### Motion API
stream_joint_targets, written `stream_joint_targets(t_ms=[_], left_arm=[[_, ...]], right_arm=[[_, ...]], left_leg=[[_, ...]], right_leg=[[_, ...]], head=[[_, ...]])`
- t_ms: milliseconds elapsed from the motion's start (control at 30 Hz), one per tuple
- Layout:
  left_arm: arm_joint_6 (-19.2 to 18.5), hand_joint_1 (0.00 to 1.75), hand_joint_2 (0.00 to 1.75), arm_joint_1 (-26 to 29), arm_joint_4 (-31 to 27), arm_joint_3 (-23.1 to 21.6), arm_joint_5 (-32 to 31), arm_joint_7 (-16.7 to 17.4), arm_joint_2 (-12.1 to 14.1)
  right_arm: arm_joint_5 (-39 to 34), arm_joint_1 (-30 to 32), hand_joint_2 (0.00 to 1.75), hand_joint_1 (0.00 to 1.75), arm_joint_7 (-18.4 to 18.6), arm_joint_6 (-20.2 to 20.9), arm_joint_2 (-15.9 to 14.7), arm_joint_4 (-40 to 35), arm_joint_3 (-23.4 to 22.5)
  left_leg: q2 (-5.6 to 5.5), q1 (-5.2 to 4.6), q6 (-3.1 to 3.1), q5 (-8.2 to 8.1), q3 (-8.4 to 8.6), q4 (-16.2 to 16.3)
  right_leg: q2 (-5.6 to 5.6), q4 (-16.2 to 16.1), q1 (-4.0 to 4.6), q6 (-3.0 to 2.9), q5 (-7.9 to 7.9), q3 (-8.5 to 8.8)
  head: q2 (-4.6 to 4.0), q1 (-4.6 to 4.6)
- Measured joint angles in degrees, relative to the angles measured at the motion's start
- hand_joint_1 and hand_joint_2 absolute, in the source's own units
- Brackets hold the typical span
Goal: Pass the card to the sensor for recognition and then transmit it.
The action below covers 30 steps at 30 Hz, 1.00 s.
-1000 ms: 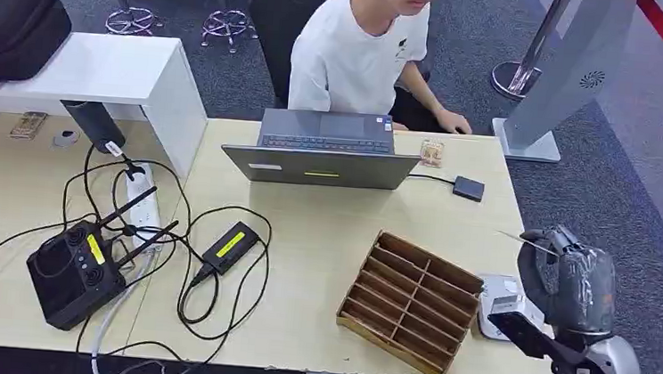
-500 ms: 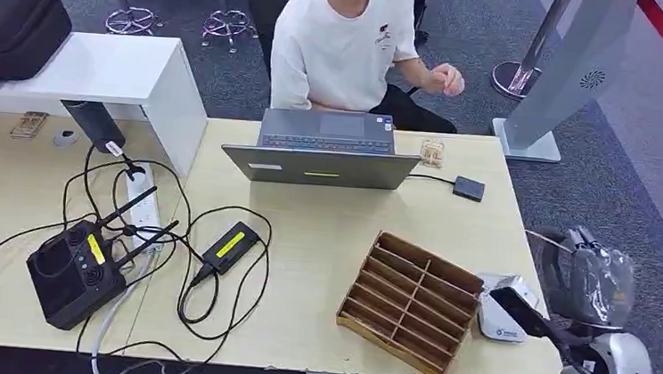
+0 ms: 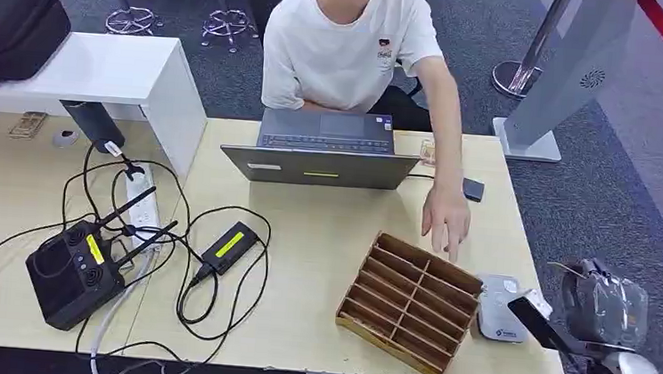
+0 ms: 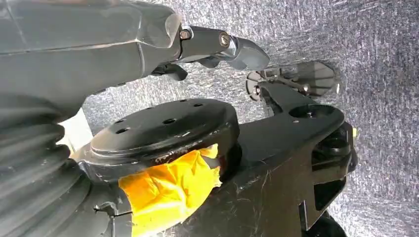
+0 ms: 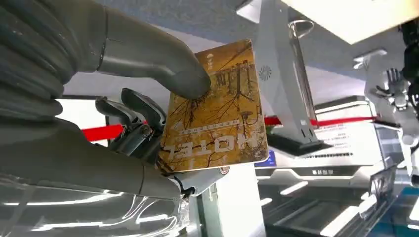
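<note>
My right hand (image 3: 604, 307) hangs just off the table's right edge, a little to the right of the white card sensor (image 3: 501, 309). In the right wrist view the same hand (image 5: 113, 123) pinches a golden-brown hotel card (image 5: 215, 111) between the thumb (image 5: 148, 54) and the darker fingers behind it, with the printed face towards the camera. A person's hand (image 3: 446, 218) reaches over the table, above the far corner of the wooden organiser and close to the sensor. My left hand (image 4: 99, 54) hangs over grey carpet; its fingers are mostly hidden.
A wooden slotted organiser (image 3: 410, 302) sits left of the sensor. An open laptop (image 3: 322, 150) stands in front of the seated person (image 3: 348, 45). A small black device (image 3: 473, 189), a black radio box (image 3: 71, 269) and tangled cables (image 3: 205, 266) lie on the table (image 3: 324, 231).
My right hand has drifted right and slightly down, away from the sensor, still holding the card. The person has leaned in and stretched an arm out over the table towards the sensor.
</note>
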Motion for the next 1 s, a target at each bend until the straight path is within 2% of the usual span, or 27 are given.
stream_joint_targets(t_ms=[400,667,1000], left_arm=[[0.5,0.00,1.75,0.0,0.0,0.0,0.1,0.2,0.0],[0.6,0.00,1.75,0.0,0.0,0.0,0.3,0.2,0.0],[0.7,0.00,1.75,-0.1,0.0,0.0,0.1,0.2,0.0]], right_arm=[[-6.1,5.7,1.75,1.75,-4.0,4.9,2.8,-5.1,0.2],[-6.6,9.7,1.75,1.75,-4.8,4.9,5.7,-5.2,1.7],[-7.8,10.1,1.75,1.75,-5.4,4.1,8.3,-0.5,2.6]], left_leg=[[0.00,0.01,0.00,0.00,0.00,0.0],[0.02,0.02,0.00,0.00,0.00,0.0],[0.04,0.03,-0.01,0.00,0.03,0.0]], right_leg=[[0.00,0.0,0.01,0.00,0.00,0.00],[0.01,0.0,0.01,-0.01,-0.01,-0.01],[0.03,0.0,0.01,-0.01,-0.01,0.02]], head=[[0.00,0.00],[0.00,0.00],[0.00,0.00]])
